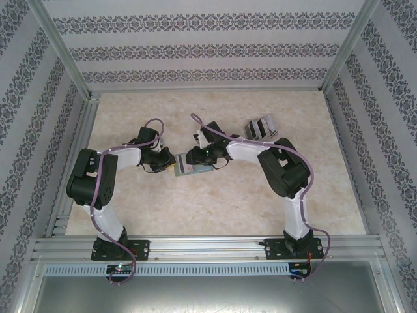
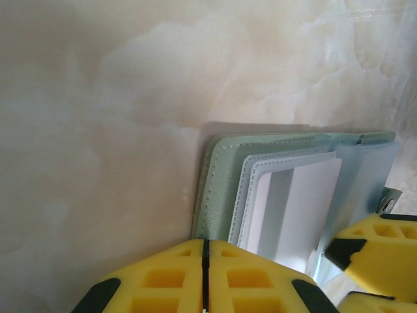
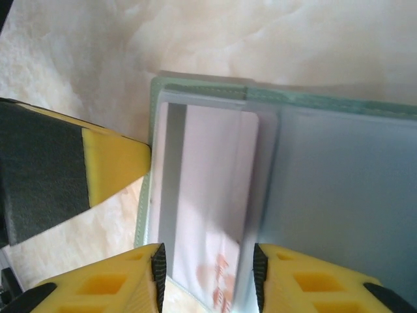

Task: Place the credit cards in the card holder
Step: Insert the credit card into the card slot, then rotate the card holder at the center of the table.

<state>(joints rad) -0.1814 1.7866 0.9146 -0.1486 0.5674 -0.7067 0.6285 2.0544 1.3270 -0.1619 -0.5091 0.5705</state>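
The sage-green card holder (image 1: pixel 190 171) lies open on the table between both arms. A pale credit card (image 3: pixel 212 189) with orange print sits in its clear sleeve, and the same card (image 2: pixel 303 202) shows in the left wrist view. My right gripper (image 3: pixel 207 274) stands open, one finger on each side of the card's near end without pressing it. My left gripper (image 2: pixel 205 246) is shut, pinching the edge of the holder's green cover (image 2: pixel 218 189). Seen from above, the left gripper (image 1: pixel 167 163) is at the holder's left edge and the right gripper (image 1: pixel 191 158) is over its middle.
A grey upright slotted rack (image 1: pixel 260 126) with dark cards in it stands at the back right, behind the right arm. Patterned walls and metal rails (image 1: pixel 71 169) enclose the marble-look table (image 1: pixel 215 202).
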